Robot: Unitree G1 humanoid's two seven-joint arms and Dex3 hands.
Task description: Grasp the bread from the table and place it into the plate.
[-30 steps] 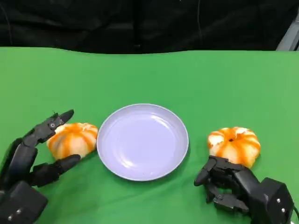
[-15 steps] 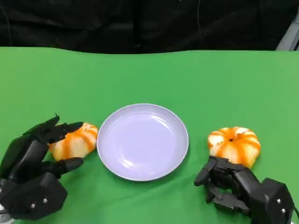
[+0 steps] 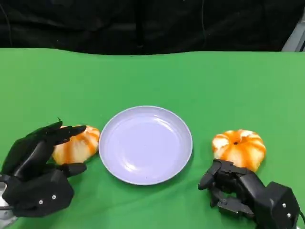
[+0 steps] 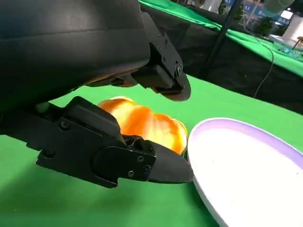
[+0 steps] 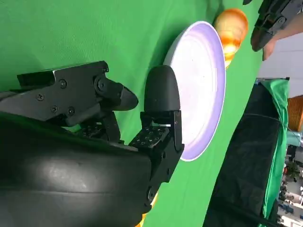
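Observation:
Two orange-and-white striped breads lie on the green table, one on each side of the lilac plate (image 3: pixel 145 110). My left hand (image 3: pixel 40 167) surrounds the left bread (image 3: pixel 80 143): fingers arch over its top and the thumb lies by its near edge. In the left wrist view this bread (image 4: pixel 142 123) sits on the cloth between finger and thumb, with a gap above it, next to the plate (image 4: pixel 246 165). My right hand (image 3: pixel 243 193) rests with its fingers curled in, holding nothing, just in front of the right bread (image 3: pixel 239 147).
The table's far edge (image 3: pixel 152 51) meets a black backdrop. Open green cloth stretches beyond the plate. The right wrist view looks across the plate (image 5: pixel 199 71) to the left bread (image 5: pixel 232 26).
My left hand has moved forward and brought its fingers down over the left bread, narrowing the span. The bread, the plate and my right hand stay where they were.

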